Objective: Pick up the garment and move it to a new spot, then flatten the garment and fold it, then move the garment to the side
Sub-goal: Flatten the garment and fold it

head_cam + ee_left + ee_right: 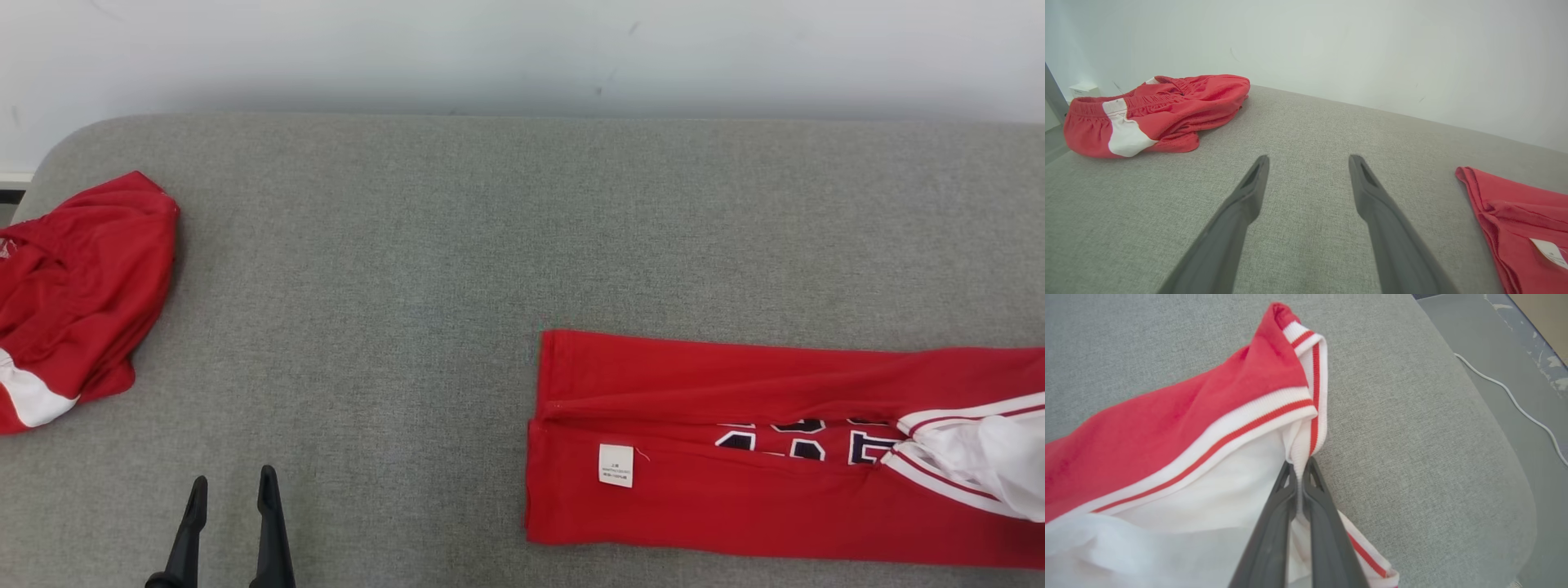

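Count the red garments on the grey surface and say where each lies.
2. A bunched red-and-white garment lies at the surface's left end. A long red jersey lies at the right, striped trim pinched in the right gripper. More may be out of frame.

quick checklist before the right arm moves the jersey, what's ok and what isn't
1. Right grip: the right gripper is shut on the jersey's striped trim. Ok.
2. Left arm free: the left gripper is open, holding nothing, above the grey padded surface. Ok.
3. Room to move: bare surface lies between the jersey and the red shorts; the two are well apart. Ok.
4. Jersey flat: the white fabric bunches at the held end. Not ok.
5. Layers pinched, one or several: cannot tell.
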Robot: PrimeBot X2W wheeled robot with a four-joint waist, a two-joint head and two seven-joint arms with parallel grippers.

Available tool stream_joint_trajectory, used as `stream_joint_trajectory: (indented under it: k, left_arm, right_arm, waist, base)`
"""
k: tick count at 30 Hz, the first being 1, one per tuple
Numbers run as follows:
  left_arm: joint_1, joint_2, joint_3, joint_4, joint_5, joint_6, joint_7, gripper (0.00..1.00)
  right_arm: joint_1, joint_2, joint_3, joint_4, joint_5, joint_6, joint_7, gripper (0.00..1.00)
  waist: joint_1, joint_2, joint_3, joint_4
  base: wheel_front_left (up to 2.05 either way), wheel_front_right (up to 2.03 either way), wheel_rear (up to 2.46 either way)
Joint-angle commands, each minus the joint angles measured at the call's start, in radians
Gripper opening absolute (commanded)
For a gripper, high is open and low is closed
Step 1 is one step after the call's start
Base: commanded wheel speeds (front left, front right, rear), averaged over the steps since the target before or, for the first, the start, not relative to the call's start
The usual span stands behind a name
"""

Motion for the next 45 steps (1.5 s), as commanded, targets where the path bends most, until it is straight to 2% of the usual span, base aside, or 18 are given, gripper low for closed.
stream_joint_trajectory:
  k: [1,7,13,14,20,24,32,45]
  left_arm:
    - [0.0,-0.001,-0.001,-0.003,-0.001,0.005,-0.003,1.0]
    - [0.021,-0.001,0.001,-0.008,0.004,0.011,-0.003,1.0]
    - [0.022,-0.001,-0.005,-0.003,-0.009,0.014,-0.003,1.0]
    - [0.022,-0.001,-0.005,-0.003,-0.009,0.014,-0.003,1.0]
    - [0.025,-0.001,-0.011,0.007,-0.011,0.012,-0.003,1.0]
    - [0.025,-0.001,-0.017,0.011,-0.013,0.01,-0.003,1.0]
    - [0.018,-0.001,-0.037,0.01,-0.02,0.01,-0.003,1.0]
    - [0.011,-0.001,-0.055,0.011,-0.029,0.02,-0.003,1.0]
  right_arm:
    - [0.016,0.007,-0.005,-0.018,-0.007,-0.003,0.007,0.0]
    - [0.045,0.057,0.08,-0.159,0.048,-0.003,0.1,0.0]
    - [0.082,0.091,0.257,-0.338,0.129,-0.003,0.246,0.0]
    - [0.082,0.091,0.257,-0.338,0.129,-0.003,0.246,0.0]
    - [0.071,0.13,0.441,-0.445,0.167,-0.003,0.327,0.0]
    - [0.037,0.161,0.54,-0.409,0.194,-0.003,0.309,0.0]
    - [-0.053,0.248,0.647,-0.253,0.213,-0.003,0.212,0.0]
    - [-0.149,0.28,0.745,-0.046,0.209,-0.003,0.091,0.0]
  waist:
    - [-0.0001,-0.0001,-0.007,-0.003]
    - [-0.0001,-0.0001,-0.027,-0.02]
    - [-0.0001,-0.0001,-0.046,-0.026]
    - [-0.0001,-0.0001,-0.046,-0.026]
    - [-0.0001,-0.0001,-0.064,-0.023]
    - [-0.0001,-0.0001,-0.069,-0.013]
    - [-0.0001,-0.0001,-0.057,0.034]
    - [-0.0001,-0.0001,-0.035,0.091]
  base:
    - [0.0,0.0,0.0]
    - [0.0,0.0,0.0]
    - [0.0,0.0,0.0]
    - [0.0,0.0,0.0]
    - [0.0,0.0,0.0]
    - [0.0,0.0,0.0]
    - [0.0,0.0,0.0]
    - [0.0,0.0,0.0]
